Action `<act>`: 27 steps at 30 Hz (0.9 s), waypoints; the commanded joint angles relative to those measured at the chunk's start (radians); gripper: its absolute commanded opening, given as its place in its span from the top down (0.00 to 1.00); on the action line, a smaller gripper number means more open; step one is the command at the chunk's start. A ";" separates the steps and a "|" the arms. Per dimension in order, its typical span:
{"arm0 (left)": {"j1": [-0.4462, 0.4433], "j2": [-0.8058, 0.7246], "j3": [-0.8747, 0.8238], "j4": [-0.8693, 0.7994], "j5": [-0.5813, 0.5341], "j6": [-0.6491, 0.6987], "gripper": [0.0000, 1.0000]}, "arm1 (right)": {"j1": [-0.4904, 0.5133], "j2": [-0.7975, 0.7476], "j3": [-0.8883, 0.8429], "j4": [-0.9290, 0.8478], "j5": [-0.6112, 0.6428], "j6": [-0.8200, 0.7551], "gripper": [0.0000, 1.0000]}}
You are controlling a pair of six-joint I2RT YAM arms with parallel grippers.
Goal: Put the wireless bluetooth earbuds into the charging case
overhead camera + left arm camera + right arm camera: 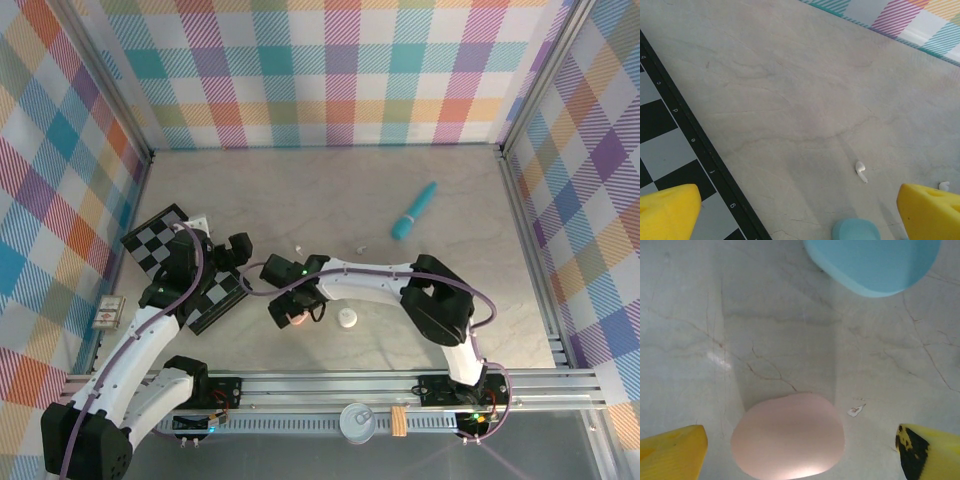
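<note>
A white earbud lies on the marble table, with a second earbud at the right fingertip's edge. From above, the two earbuds lie apart mid-table. My left gripper is open beside the checkerboard, holding nothing. A pale blue case lies closed just ahead of it. My right gripper hangs open over a closed pink case, which sits between its yellow fingertips without touching them. A white case rests to its right.
A checkerboard covers the table's left side under the left arm. A long teal stick lies at the back right. A tiny white scrap sits beside the pink case. Plaid walls enclose the table.
</note>
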 commanded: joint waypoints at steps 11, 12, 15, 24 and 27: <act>0.008 -0.042 -0.015 -0.063 -0.043 0.012 0.00 | -0.002 0.005 0.008 -0.155 0.082 0.147 0.08; 0.008 -0.046 -0.015 -0.066 -0.049 0.011 0.00 | -0.003 -0.010 -0.008 -0.148 0.083 0.158 0.09; 0.008 -0.056 -0.015 -0.068 -0.056 0.015 0.00 | -0.014 -0.037 -0.032 -0.138 0.050 0.187 0.14; 0.008 -0.076 -0.017 -0.074 -0.064 0.024 0.00 | -0.091 -0.024 -0.014 -0.123 -0.071 0.254 0.25; 0.008 -0.078 -0.021 -0.073 -0.058 0.025 0.00 | -0.114 0.004 0.020 -0.133 -0.112 0.270 0.24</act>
